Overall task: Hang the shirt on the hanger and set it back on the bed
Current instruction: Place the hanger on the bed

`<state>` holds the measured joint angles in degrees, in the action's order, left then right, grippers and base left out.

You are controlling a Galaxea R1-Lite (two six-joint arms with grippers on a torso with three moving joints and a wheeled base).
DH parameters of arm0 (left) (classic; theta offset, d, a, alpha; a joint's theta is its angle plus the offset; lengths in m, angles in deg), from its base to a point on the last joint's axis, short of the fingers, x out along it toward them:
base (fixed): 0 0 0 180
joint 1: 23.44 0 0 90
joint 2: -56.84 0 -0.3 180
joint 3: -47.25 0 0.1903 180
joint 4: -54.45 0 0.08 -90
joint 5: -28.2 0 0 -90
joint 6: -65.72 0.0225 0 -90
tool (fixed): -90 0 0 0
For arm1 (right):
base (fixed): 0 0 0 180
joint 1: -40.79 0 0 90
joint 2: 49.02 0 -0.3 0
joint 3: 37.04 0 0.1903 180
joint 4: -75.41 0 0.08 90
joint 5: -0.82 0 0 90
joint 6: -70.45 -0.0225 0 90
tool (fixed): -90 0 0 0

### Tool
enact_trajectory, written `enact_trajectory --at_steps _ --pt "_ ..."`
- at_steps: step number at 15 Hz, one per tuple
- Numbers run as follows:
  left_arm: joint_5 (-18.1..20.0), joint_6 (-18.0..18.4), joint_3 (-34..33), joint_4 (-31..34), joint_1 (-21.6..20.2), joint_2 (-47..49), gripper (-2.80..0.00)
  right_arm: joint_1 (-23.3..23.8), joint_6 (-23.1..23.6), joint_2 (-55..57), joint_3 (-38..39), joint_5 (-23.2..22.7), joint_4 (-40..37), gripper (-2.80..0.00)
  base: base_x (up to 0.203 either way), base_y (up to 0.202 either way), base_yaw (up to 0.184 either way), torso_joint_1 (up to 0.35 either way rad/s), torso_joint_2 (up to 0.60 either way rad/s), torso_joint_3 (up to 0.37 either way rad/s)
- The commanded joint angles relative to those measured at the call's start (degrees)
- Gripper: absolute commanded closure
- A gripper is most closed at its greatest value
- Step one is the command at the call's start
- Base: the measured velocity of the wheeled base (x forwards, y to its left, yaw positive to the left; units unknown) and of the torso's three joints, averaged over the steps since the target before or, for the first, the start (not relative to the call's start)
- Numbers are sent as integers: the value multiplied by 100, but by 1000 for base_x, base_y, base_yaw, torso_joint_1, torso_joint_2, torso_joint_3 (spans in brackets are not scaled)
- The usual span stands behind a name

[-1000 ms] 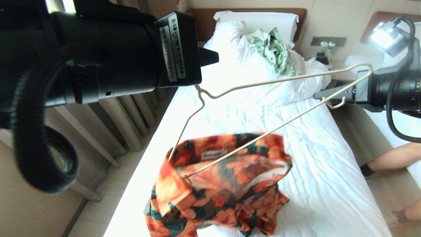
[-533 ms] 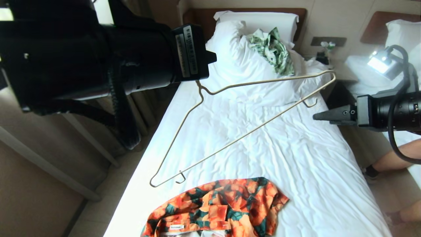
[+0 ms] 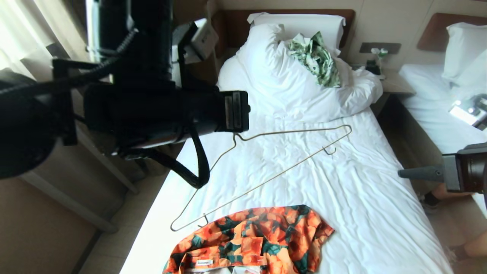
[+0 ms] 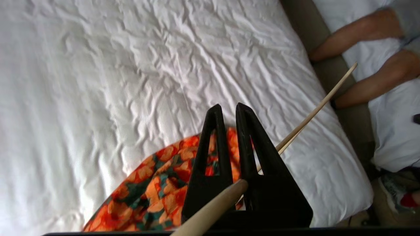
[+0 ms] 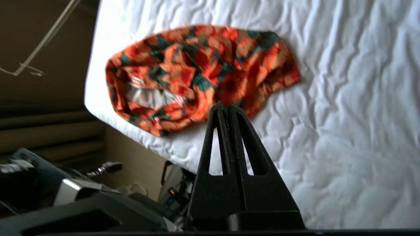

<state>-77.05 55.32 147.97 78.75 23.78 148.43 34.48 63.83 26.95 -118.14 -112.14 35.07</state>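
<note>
Shirt: the floral shirt (image 3: 251,243) lies crumpled at the near edge of the bed (image 3: 361,213), off the hanger.
Hanger: the bare wire hanger (image 3: 266,175) hangs slanted above the sheet, apart from the shirt.
Left gripper: the left gripper (image 4: 229,114) pinches the hanger near its hook, jaws pressed on the wire.
Right gripper: the right gripper (image 5: 224,108) is pressed together on nothing, out past the bed's right side.
Risk: held at one point only, the hanger could swing or twist as a sleeve is threaded; the shirt, so near the edge, might slide to the floor.
Surface: wrinkled white sheet, a duvet (image 3: 304,87) heaped by the headboard with a green leafy garment (image 3: 317,61) on top.
Room: a second bed (image 3: 437,95) to the right; a person's legs (image 4: 367,65) beside it.
</note>
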Motion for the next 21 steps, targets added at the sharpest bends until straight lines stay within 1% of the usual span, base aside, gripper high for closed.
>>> enact_trajectory --at_steps 1,2,3,4,5,7,8,9,10,11,12,14,15,16,17,19,20,21 --pt "6 -52 -385 -4 -131 264 0 388 529 -488 669 -14 -120 0 0 0 0 0 0 0" --pt "49 -143 -557 -11 -239 453 0 666 1065 -771 1021 -31 -161 0 0 0 0 0 0 0" --pt "118 -192 -712 -10 -309 643 0 800 1343 -1021 1149 -56 -162 0 0 0 0 0 0 0" --pt "212 -210 -913 -12 -355 864 0 833 1340 -1206 1042 -130 -86 0 0 0 0 0 0 0" --pt "293 -218 -1070 -11 -381 1070 0 816 1142 -1301 783 -294 54 0 0 0 0 0 0 0" --pt "467 -224 -1276 -10 -534 1790 0 628 274 -1292 -29 -754 543 0 0 0 0 0 0 0" --pt "545 -224 -1314 -12 -649 2120 0 539 0 -1171 -408 -866 691 0 0 0 0 0 0 0" --pt "681 -215 -1333 -13 -847 2341 0 462 -258 -1027 -663 -962 803 0 0 0 0 0 0 0" --pt "990 -209 -1333 -20 -954 2487 0 432 -381 -862 -745 -1022 890 0 0 0 0 0 0 0" --pt "1156 -197 -1338 -48 -967 2596 0 435 -423 -742 -832 -1007 925 0 0 0 0 0 0 0" --pt "1232 -199 -1377 -266 -972 2734 0 515 -436 -710 -867 -1001 941 0 0 0 0 0 0 0" --pt "1385 -181 -1619 -1292 -1082 2952 0 535 -437 -740 -864 -1009 942 0 0 0 0 0 0 0" --pt "1575 -165 -1836 -1803 -1121 3025 0 535 -437 -786 -862 -1009 942 0 0 0 0 0 0 0" --pt "1854 -153 -1984 -2156 -1133 3081 0 535 -437 -794 -862 -1009 942 0 0 0 0 0 0 0" --pt "2056 -153 -2013 -2253 -1116 3142 0 535 -437 -785 -862 -1018 933 0 0 0 0 0 0 0" --pt "2110 -153 -2021 -2289 -1084 3303 0 517 -437 -759 -845 -1044 933 0 0 0 0 0 0 0" --pt "2116 -154 -2021 -2303 -1088 3396 -280 518 -437 -759 -845 -1036 933 0 0 0 0 0 0 0" --pt "2138 -155 -2019 -2383 -1123 3466 -280 518 -437 -759 -845 -1044 934 0 0 0 0 0 0 0"
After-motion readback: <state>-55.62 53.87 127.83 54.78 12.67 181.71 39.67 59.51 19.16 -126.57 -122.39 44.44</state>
